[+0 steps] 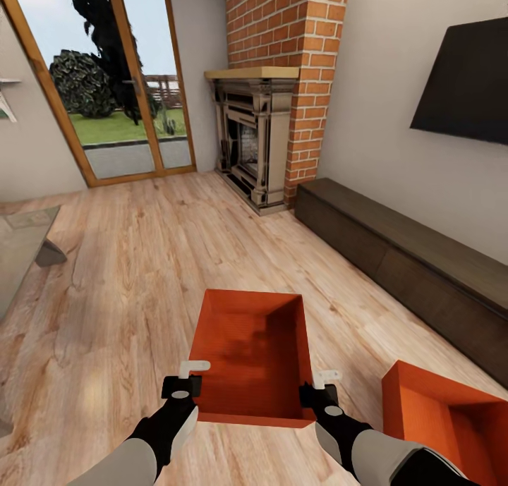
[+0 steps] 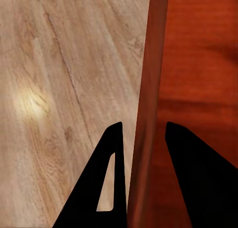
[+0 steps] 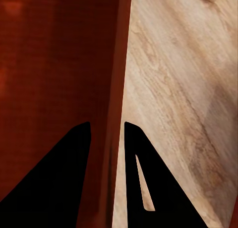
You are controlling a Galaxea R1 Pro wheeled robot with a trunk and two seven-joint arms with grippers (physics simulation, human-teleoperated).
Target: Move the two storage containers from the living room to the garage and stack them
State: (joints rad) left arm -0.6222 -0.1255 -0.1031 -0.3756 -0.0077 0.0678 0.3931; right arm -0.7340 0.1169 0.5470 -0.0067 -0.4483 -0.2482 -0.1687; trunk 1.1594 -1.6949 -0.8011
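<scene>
Low in front of you, over the light wood plank floor (image 1: 127, 274) of the living room, one orange-red storage container (image 1: 254, 355) sits open side up between your two arms. Your left gripper (image 1: 185, 377) straddles its left wall: in the left wrist view one dark finger (image 2: 99, 188) lies on the floor side and the other inside the bin, with the wall's rim (image 2: 148, 114) running between them, so the claw is closed on that wall. Your right gripper (image 1: 319, 387) does the same on the right wall; in the right wrist view its fingers (image 3: 144, 178) stand either side of the rim (image 3: 119, 89), clamped on it. Whether the container rests on the planks or is lifted clear, you cannot tell.

The second storage container (image 1: 441, 419) stands on the planks just to your right, near the first but apart from it, partly cut by the picture's edge. Beyond are the long dark low cabinet (image 1: 409, 260), the brick fireplace (image 1: 282, 91), the black wall TV (image 1: 469, 84) and the wood-framed glass doors (image 1: 106, 84).
</scene>
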